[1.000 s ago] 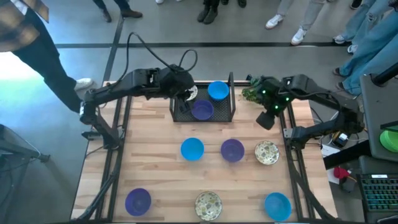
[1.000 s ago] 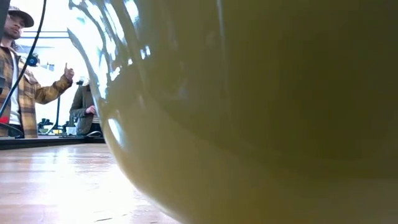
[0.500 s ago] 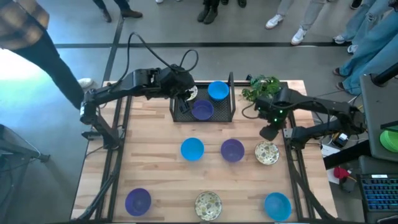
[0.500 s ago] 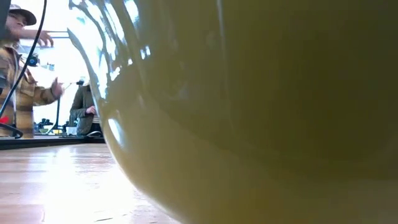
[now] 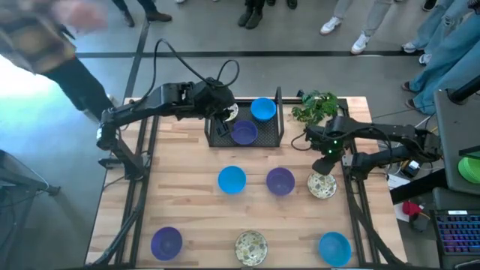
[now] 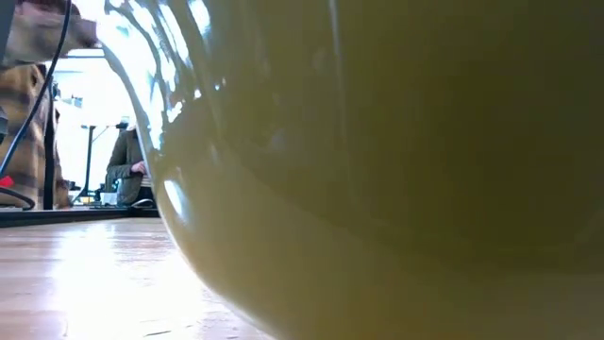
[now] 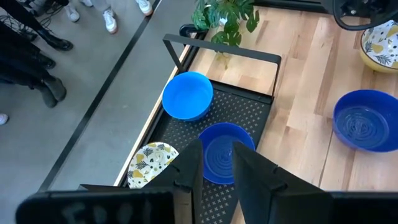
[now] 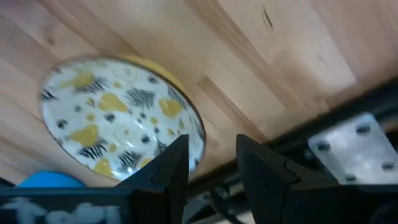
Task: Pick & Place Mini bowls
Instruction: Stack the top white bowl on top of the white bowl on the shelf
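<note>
Three mini bowls sit in the black mesh tray (image 5: 271,136): cream speckled (image 5: 232,112), blue (image 5: 262,109), purple (image 5: 244,133). The other bowls rest on the wood: blue (image 5: 232,179), purple (image 5: 280,181), cream (image 5: 322,185), and a near row of purple (image 5: 166,242), cream (image 5: 251,247), blue (image 5: 334,248). My left gripper (image 5: 223,114) hangs open above the tray's left part, over the cream bowl. My right gripper (image 5: 327,160) is open just beyond the right cream bowl (image 8: 121,121) and above it, touching nothing.
A green leafy plant (image 5: 315,106) stands at the far right of the table, beside the tray's upright handle (image 7: 221,50). The near cream bowl's wall (image 6: 377,189) fills the low view. Several people stand beyond the far edge, and one person at the left.
My right gripper has moved from beside the plant toward the table's near edge and come down toward the right cream bowl, uncovering the plant. The left arm has kept still. The person at the left has moved an arm.
</note>
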You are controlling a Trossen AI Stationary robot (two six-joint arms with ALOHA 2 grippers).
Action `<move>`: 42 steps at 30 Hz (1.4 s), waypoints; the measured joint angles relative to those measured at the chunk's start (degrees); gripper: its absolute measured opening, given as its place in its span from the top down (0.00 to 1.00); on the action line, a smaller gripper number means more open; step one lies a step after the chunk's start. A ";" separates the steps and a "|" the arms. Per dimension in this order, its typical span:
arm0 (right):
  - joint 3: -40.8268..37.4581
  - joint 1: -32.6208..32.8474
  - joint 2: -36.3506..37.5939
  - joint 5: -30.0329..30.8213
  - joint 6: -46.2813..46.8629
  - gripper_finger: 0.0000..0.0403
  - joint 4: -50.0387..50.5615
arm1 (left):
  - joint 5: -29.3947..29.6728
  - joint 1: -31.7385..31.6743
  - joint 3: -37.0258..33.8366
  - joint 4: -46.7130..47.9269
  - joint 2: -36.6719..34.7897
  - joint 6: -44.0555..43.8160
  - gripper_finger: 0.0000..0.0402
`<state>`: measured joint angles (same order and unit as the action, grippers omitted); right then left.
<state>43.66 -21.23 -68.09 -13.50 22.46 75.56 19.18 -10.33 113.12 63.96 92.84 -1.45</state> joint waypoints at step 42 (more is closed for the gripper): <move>-4.05 4.50 -14.02 -2.00 -0.35 0.68 -12.00 | -0.02 0.00 0.00 -0.02 0.02 0.22 0.81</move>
<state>39.61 -16.73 -82.11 -15.50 22.10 63.56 19.16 -10.33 113.12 63.94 92.86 -1.23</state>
